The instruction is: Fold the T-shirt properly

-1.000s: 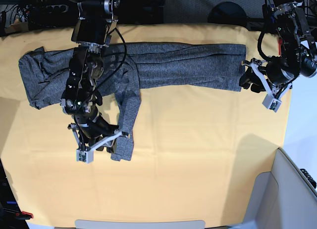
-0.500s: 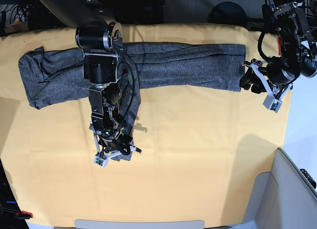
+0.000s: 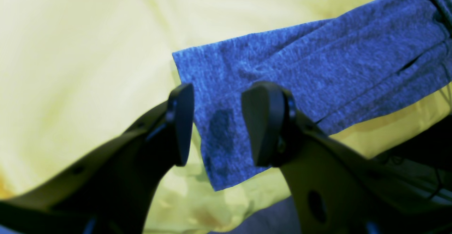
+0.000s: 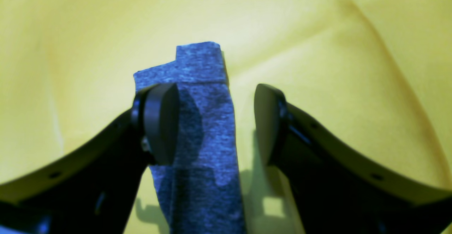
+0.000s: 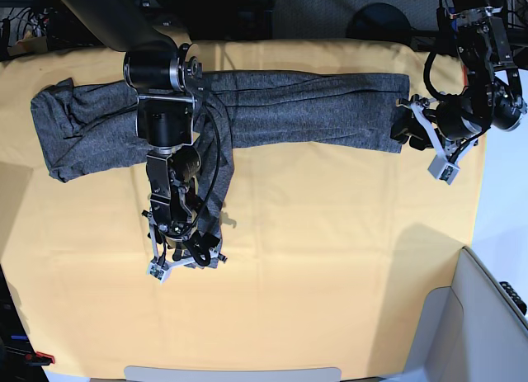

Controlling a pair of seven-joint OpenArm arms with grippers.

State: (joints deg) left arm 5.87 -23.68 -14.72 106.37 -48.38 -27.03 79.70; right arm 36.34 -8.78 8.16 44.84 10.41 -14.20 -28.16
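Where arm crosses T-shirt (image 5: 313, 110), sleeve (mostly) hidden.

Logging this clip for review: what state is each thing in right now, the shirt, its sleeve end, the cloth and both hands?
T-shirt: folded into a long band lying flat across the far side of the cloth.
Sleeve end: flat on the cloth, hanging toward the near side, between the right hand's jaws, not pinched.
Right hand: open.
Left hand: open, over the shirt's end corner.
Table cloth: spread out, lightly creased.
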